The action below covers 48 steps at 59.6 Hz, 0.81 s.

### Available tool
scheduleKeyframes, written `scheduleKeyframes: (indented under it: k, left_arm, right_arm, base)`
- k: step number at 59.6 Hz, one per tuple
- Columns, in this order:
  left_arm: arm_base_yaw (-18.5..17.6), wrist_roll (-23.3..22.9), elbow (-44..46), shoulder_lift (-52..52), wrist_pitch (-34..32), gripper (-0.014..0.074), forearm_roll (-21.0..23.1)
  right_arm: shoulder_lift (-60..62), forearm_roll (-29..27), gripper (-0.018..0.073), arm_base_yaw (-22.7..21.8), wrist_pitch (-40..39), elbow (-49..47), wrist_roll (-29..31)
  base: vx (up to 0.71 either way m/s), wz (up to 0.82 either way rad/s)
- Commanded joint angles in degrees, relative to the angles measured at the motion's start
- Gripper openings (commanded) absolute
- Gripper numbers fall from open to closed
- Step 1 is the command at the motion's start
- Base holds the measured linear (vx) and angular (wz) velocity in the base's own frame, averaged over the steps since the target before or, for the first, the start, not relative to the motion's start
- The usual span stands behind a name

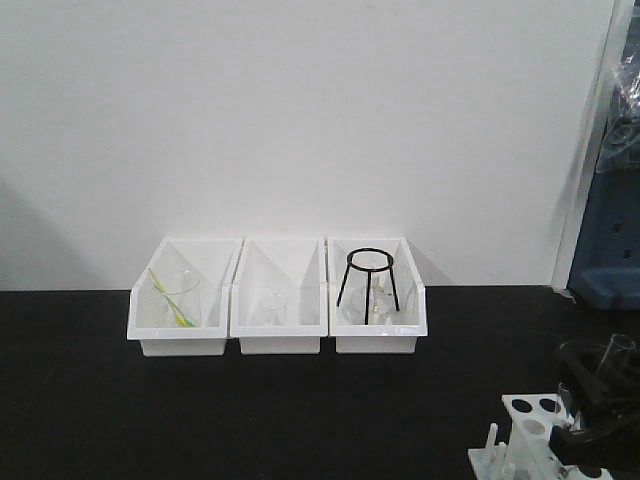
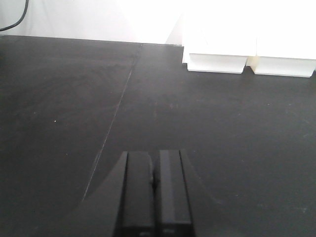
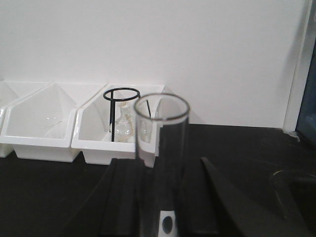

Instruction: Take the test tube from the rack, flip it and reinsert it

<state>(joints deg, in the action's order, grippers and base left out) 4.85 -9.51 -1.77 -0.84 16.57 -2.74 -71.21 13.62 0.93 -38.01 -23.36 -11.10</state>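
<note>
Over black tabletop (image 1: 250, 420), right gripper (image 3: 160, 187) clamps test tube (image 3: 162, 133) beside rack (image 1: 530, 425); left gripper (image 2: 154, 177) closed, empty.

Surface: a matte black table (image 1: 100, 400), its far edge meeting a white wall (image 1: 300, 120).
Mark on surface: a thin straight seam (image 2: 116, 118) runs across the black top in the left wrist view.
Landmark: the middle bin (image 1: 278, 343), white and open-fronted, stands by the wall.
To its left: the left bin (image 1: 180, 345), just beside it.
To its right: the right bin (image 1: 376, 343), just beside it.
Nearer and far right of it: a white rack (image 1: 525, 430), well apart, partly cut off.
</note>
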Motion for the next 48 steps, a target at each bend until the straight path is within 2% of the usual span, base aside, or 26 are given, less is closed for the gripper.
scheduleKeyframes:
  k: [1, 15, 32, 48]
  left_arm:
    - [-0.4, 0.0, -0.1, -0.6, -5.0, -0.0006, 0.2]
    - [-0.4, 0.0, -0.1, -0.6, -5.0, -0.0006, 0.2]
    - [-0.4, 0.0, -0.1, -0.6, -5.0, -0.0006, 0.2]
    - [-0.4, 0.0, -0.1, -0.6, -5.0, -0.0006, 0.2]
  right_arm:
    - [-0.6, -2.4, -0.0008, -0.4, -7.0, -1.6, 2.3]
    - [-5.6, -3.7, -0.0008, -0.4, -9.8, -1.6, 2.4]
    - [-13.7, -1.1, -0.0008, -0.4, -15.1, -1.5, 2.4]
    - [-18.6, -0.7, -0.0008, -0.4, -15.4, -1.5, 3.4]
  base:
    - [0.00, 0.00]
    - [0.00, 0.00]
    - [0.00, 0.00]
    - [0.00, 0.00]
